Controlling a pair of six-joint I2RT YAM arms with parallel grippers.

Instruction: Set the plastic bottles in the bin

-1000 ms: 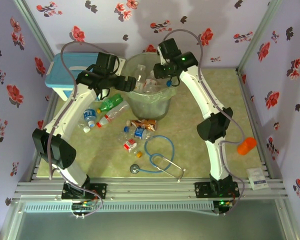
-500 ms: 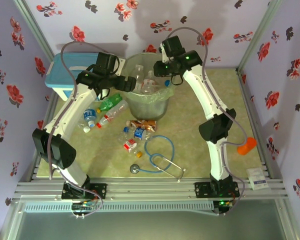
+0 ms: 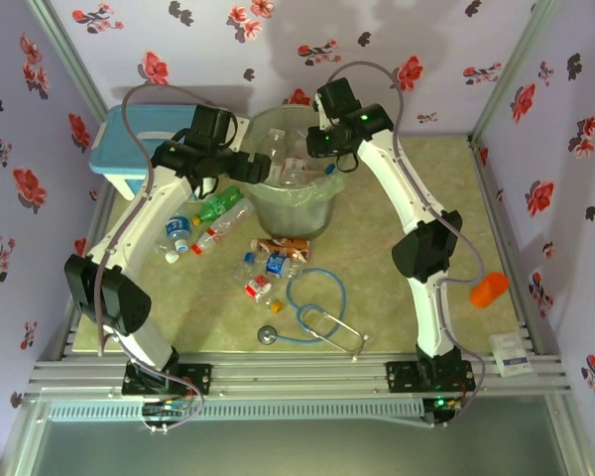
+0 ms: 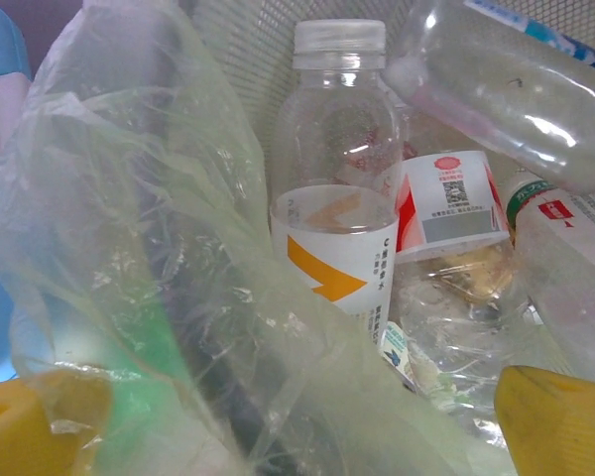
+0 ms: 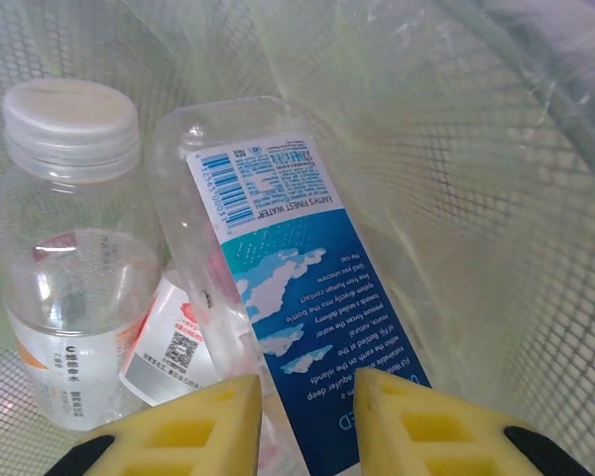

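The bin (image 3: 319,216) stands at the back middle of the table, lined with a clear bag (image 4: 129,248). Inside it stand a white-capped bottle with an orange arrow label (image 4: 335,198) and a red-labelled one (image 4: 446,203). My right gripper (image 5: 307,426) hangs inside the bin's right side (image 3: 329,159), its yellow pads part open over a clear blue-labelled bottle (image 5: 288,278) that leans across the others. My left gripper (image 4: 297,426) is open at the bin's left rim (image 3: 256,167), holding nothing. Several plastic bottles lie on the table, among them a green one (image 3: 216,206).
A white box with a light-blue lid (image 3: 129,149) sits behind the left arm. A blue stethoscope (image 3: 312,309) and a snack wrapper (image 3: 283,244) lie in front of the bin. An orange object (image 3: 489,290) and a small white box (image 3: 511,354) sit at the right.
My right gripper's jaws have narrowed over the blue-labelled bottle, and the arm shifted slightly over the bin. The left arm has stayed still.
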